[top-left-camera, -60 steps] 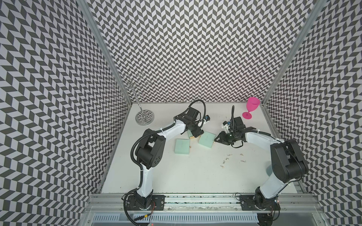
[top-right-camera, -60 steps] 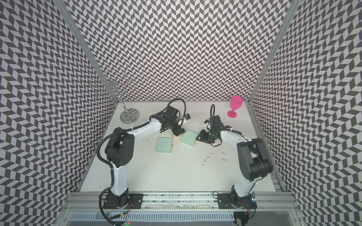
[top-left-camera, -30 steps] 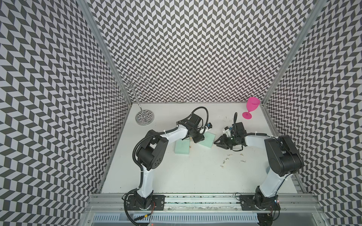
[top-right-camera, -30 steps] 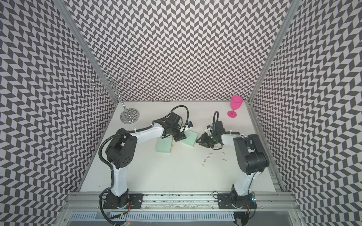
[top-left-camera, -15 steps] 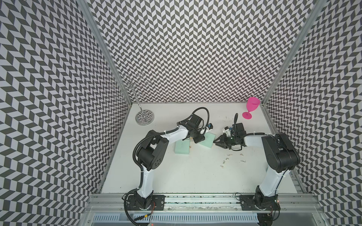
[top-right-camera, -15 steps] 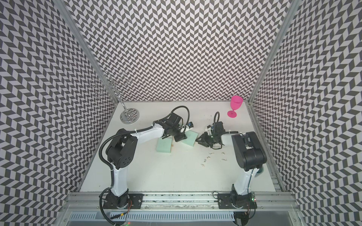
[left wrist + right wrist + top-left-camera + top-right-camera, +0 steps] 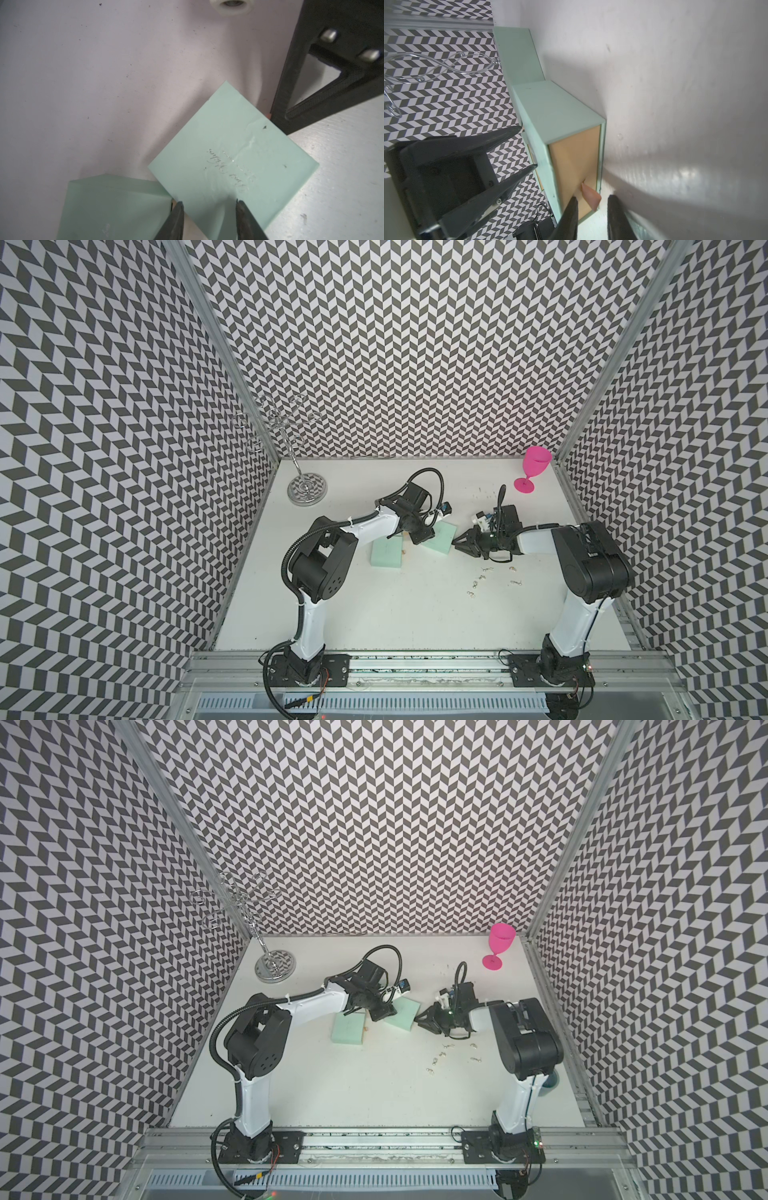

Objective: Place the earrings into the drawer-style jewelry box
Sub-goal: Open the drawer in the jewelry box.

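Left jaws pinch box [image 7: 232, 145]; right jaws ajar

I see a pink goblet [image 7: 537, 462] standing upright in the far right corner of the white table [image 7: 395, 614]. A chrome wire stand [image 7: 306, 489] stands in the far left corner.

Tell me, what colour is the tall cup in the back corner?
Bright pink. The cup shows best in a top view.
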`<state>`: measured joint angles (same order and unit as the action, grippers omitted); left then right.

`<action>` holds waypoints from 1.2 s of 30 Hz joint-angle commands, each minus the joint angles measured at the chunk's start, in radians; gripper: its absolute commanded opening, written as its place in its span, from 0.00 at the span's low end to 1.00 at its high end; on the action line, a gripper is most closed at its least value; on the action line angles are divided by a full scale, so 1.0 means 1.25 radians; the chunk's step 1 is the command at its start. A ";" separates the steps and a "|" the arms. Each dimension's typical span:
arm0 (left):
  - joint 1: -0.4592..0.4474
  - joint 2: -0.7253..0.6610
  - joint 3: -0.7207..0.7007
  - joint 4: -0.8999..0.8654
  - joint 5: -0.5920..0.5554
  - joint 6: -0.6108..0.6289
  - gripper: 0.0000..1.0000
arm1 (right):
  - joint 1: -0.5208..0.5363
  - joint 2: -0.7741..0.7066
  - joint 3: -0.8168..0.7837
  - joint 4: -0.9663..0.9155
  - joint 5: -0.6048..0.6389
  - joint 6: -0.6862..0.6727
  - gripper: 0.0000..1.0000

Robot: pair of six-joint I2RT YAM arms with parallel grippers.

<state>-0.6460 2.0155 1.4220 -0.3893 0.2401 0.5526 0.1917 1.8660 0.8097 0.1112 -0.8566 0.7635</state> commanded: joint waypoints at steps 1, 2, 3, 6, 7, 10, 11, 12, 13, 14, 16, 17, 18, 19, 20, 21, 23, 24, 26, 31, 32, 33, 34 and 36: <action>-0.008 -0.007 -0.006 -0.021 0.001 0.011 0.43 | -0.005 0.010 -0.020 0.071 -0.011 0.037 0.26; -0.008 -0.007 -0.005 -0.022 0.001 0.011 0.43 | -0.004 0.013 -0.024 0.084 -0.015 0.045 0.26; -0.008 -0.006 -0.006 -0.022 0.000 0.013 0.43 | -0.004 0.014 -0.026 0.093 -0.015 0.050 0.25; -0.008 -0.004 -0.006 -0.024 -0.002 0.016 0.43 | -0.005 0.015 -0.027 0.104 -0.006 0.057 0.24; -0.008 -0.004 -0.007 -0.025 -0.003 0.017 0.43 | -0.006 0.012 -0.026 0.107 -0.001 0.059 0.24; -0.008 -0.003 -0.007 -0.026 -0.003 0.021 0.43 | -0.008 0.006 -0.026 0.109 0.018 0.060 0.22; -0.008 -0.003 -0.007 -0.026 -0.003 0.022 0.43 | -0.010 0.006 -0.027 0.114 0.021 0.064 0.21; -0.008 -0.003 -0.007 -0.026 -0.003 0.023 0.43 | -0.010 0.007 -0.027 0.121 0.021 0.068 0.21; -0.007 -0.002 -0.006 -0.026 -0.003 0.023 0.42 | -0.010 0.009 -0.026 0.127 0.018 0.073 0.20; -0.008 -0.002 -0.005 -0.026 -0.002 0.025 0.42 | -0.011 0.015 -0.024 0.130 0.015 0.075 0.19; -0.008 -0.001 -0.006 -0.026 -0.001 0.026 0.42 | -0.012 0.023 -0.021 0.138 0.012 0.079 0.16; -0.008 -0.001 -0.005 -0.026 0.000 0.026 0.42 | -0.011 0.025 -0.021 0.143 0.007 0.083 0.14; -0.008 -0.001 -0.005 -0.026 0.001 0.027 0.42 | -0.011 0.028 -0.023 0.152 0.003 0.089 0.13; -0.008 0.000 -0.005 -0.026 0.001 0.027 0.42 | -0.011 0.030 -0.025 0.166 -0.004 0.097 0.10; -0.008 0.001 -0.005 -0.026 0.002 0.027 0.42 | -0.012 0.033 -0.029 0.179 -0.011 0.105 0.09; -0.007 0.001 -0.004 -0.026 0.003 0.027 0.42 | -0.011 0.034 -0.029 0.185 -0.016 0.109 0.07; -0.007 0.002 -0.004 -0.026 0.005 0.026 0.42 | -0.012 0.035 -0.030 0.187 -0.021 0.113 0.00; -0.006 0.003 -0.003 -0.025 0.005 0.024 0.42 | -0.011 0.034 -0.032 0.185 -0.021 0.110 0.00; -0.006 0.005 -0.001 -0.025 0.007 0.020 0.41 | -0.012 0.028 -0.035 0.177 -0.020 0.108 0.00; -0.005 0.009 0.001 -0.024 0.010 0.017 0.41 | -0.018 0.000 -0.039 0.132 -0.009 0.077 0.00; -0.005 0.010 0.003 -0.024 0.011 0.016 0.41 | -0.020 -0.008 -0.040 0.116 -0.002 0.065 0.00; -0.005 0.011 0.002 -0.024 0.011 0.015 0.41 | -0.023 -0.015 -0.043 0.104 0.004 0.055 0.00; -0.005 0.012 0.004 -0.024 0.011 0.015 0.40 | -0.027 -0.024 -0.046 0.088 0.014 0.044 0.00; -0.003 0.012 0.004 -0.024 0.010 0.016 0.40 | -0.035 -0.041 -0.057 0.072 0.025 0.029 0.00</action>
<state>-0.6476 2.0155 1.4220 -0.3897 0.2436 0.5632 0.1654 1.8668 0.7597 0.2371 -0.8574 0.8444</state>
